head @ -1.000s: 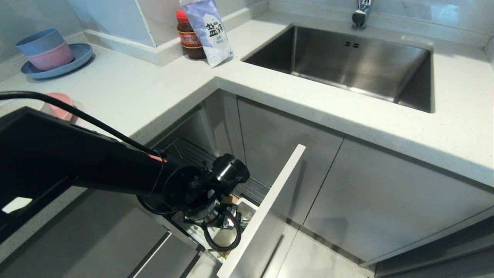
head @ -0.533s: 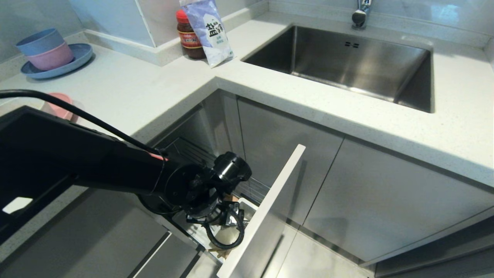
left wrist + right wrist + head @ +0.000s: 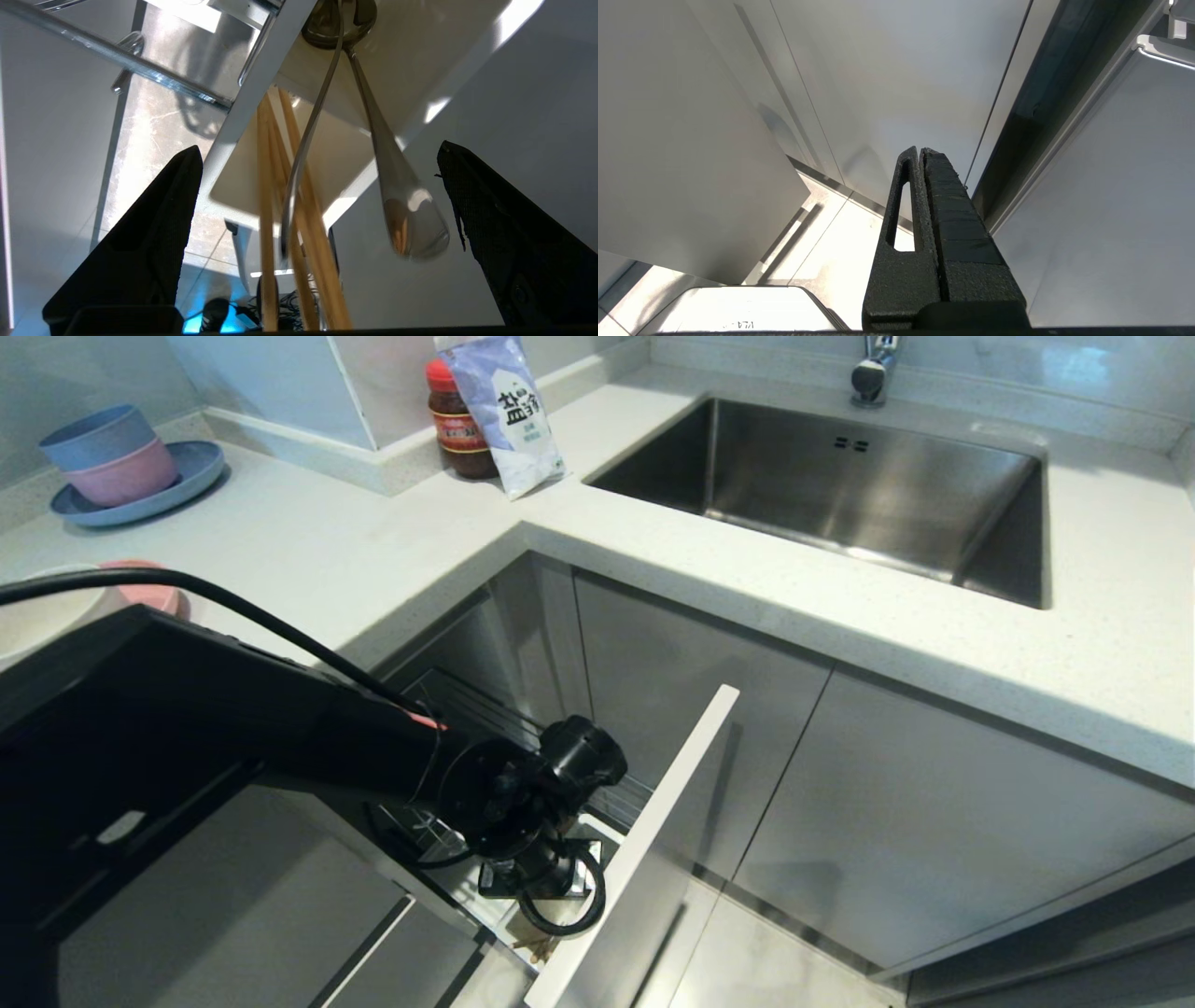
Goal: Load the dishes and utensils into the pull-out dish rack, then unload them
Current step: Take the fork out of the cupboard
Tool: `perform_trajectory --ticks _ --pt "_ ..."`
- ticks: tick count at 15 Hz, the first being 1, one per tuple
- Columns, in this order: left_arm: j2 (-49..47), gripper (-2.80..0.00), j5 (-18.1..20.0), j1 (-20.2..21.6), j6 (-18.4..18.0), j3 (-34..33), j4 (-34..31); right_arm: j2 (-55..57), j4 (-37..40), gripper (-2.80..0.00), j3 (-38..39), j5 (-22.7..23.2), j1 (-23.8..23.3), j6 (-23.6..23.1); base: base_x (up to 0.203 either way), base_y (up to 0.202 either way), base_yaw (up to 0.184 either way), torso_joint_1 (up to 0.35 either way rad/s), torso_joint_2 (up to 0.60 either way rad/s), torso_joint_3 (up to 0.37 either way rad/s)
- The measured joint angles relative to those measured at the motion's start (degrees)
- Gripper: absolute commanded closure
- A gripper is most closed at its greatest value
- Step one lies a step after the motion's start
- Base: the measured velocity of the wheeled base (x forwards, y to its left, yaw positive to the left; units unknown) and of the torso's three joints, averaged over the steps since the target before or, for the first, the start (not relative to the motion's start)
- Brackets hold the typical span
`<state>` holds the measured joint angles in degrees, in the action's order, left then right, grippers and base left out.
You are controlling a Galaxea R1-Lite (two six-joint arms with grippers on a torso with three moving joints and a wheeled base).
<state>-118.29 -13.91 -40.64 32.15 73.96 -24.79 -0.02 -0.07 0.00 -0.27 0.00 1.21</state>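
both fingers of the left gripper [image 3: 317, 186] stand wide apart and clamp on nothing; in the left wrist view the chopsticks [image 3: 268, 224] and two silver metal handles [image 3: 397, 196] rise up between the two black fingers [image 3: 154, 233] without touching either. the light wooden sticks and the handles stand in the white cutlery cup [image 3: 397, 56]. one handle is broad and rounded at its end, the other a thin curved strip; which of them is the fork cannot be told. a chrome wire [image 3: 117, 60] of the basket crosses beside the cup.

in the head view the left gripper [image 3: 537, 877] points down into the pull-out dish rack [image 3: 523, 714], which is drawn out of the cabinet at about 6 o'clock of the frame, with its pale front panel [image 3: 653, 821] standing at 3 o'clock of the gripper. the black left arm [image 3: 215, 728] reaches in from 9 o'clock and hides most of the basket.

on the counter [image 3: 355, 551], at 9 o'clock of the frame, a sliver of the pink plate [image 3: 163, 595] shows just above the arm, and the off-white bowl [image 3: 37, 616] sits touching it at the frame edge. farther off at 10 o'clock stand the stacked bowls [image 3: 107, 453] on a blue plate [image 3: 191, 476]. a red-lidded jar [image 3: 457, 425] and a white packet [image 3: 509, 411] stand at 12 o'clock, the sink [image 3: 840, 485] at 1 o'clock.

the right gripper [image 3: 922, 154] has its fingers pressed together on nothing, pointing at grey cabinet fronts [image 3: 887, 84].
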Motion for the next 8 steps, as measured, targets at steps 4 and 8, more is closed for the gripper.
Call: perform_trajectory --ticks 4,8 --pt "-1.03 -2.8 -1.67 0.6 1.47 1.31 -0.26 0.0 0.0 0.0 0.0 0.0 0.0 0.02 0.0 0.0 0.0 0.0 0.0 0.0" --pt "-0.3 -2.8 -4.22 1.51 1.66 2.4 -2.56 0.0 0.0 0.0 0.0 0.02 0.0 0.02 0.0 0.0 0.0 0.0 0.0 0.0"
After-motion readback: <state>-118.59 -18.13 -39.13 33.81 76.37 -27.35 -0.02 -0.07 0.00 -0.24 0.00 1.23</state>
